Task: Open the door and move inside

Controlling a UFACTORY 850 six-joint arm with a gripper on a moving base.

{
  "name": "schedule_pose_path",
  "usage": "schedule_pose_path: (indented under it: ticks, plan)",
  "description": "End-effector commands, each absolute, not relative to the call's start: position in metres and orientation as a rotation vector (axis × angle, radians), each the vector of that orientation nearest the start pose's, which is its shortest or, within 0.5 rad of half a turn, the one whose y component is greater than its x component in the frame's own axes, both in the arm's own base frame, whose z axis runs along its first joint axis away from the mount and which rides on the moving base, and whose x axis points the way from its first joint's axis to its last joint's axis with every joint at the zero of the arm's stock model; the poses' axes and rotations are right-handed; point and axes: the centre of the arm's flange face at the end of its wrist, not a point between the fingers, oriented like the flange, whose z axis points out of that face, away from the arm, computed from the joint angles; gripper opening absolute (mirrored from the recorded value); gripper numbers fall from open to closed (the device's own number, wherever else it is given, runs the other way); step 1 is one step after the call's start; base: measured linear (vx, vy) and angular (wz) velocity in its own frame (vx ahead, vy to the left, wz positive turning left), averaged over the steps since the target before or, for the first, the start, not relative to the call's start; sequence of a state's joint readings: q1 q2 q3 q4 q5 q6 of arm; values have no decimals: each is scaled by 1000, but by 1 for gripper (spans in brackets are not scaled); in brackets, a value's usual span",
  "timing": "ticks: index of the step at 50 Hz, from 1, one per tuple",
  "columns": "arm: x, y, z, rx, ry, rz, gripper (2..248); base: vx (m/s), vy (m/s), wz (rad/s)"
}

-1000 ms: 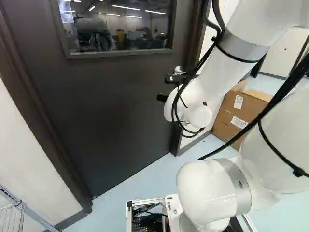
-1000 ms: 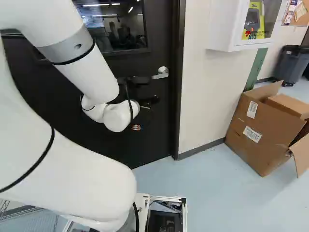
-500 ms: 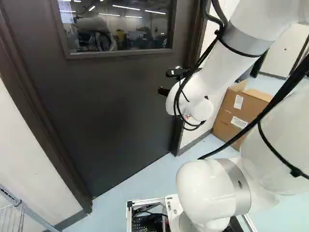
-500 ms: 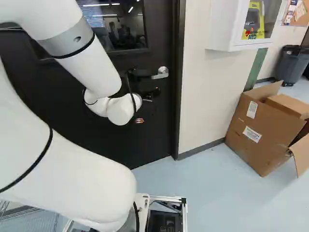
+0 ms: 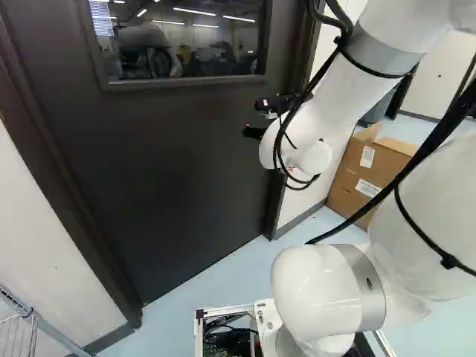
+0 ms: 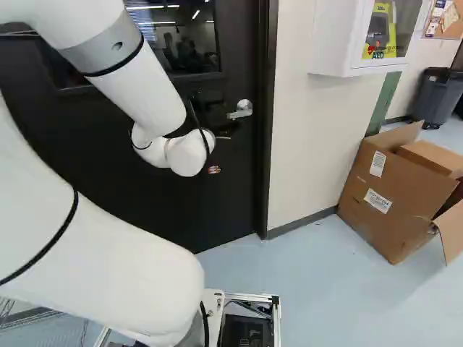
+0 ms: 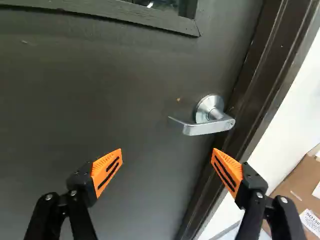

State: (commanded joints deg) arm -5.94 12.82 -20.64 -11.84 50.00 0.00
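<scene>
Though metal (shiny), a curved handle (image 7: 207, 128)

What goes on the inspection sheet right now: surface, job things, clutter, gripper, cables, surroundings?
Surface: pale blue floor; worktop: nothing seen.
Job's things: dark door closed in its frame; silver lever handle level, ungripped.
Clutter: cardboard box, flaps open, on the floor by the wall.
Gripper: black gripper open, nothing held, lever ahead of it.
Cables: black cables along the arm, some looped loosely round the wrist.
Surroundings: white wall cabinet; grey bin beyond the box.
</scene>
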Motion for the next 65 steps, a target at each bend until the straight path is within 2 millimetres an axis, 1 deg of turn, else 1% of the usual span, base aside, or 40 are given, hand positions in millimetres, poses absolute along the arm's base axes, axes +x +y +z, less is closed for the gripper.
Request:
schedule_pose_path:
  ticks: [44,65]
  plan:
    - [404,-37,505,-2287,-535,-2190,247,0,0,0]
    - [427,-49,509,-2293,-593,-2187,247,0,0,0]
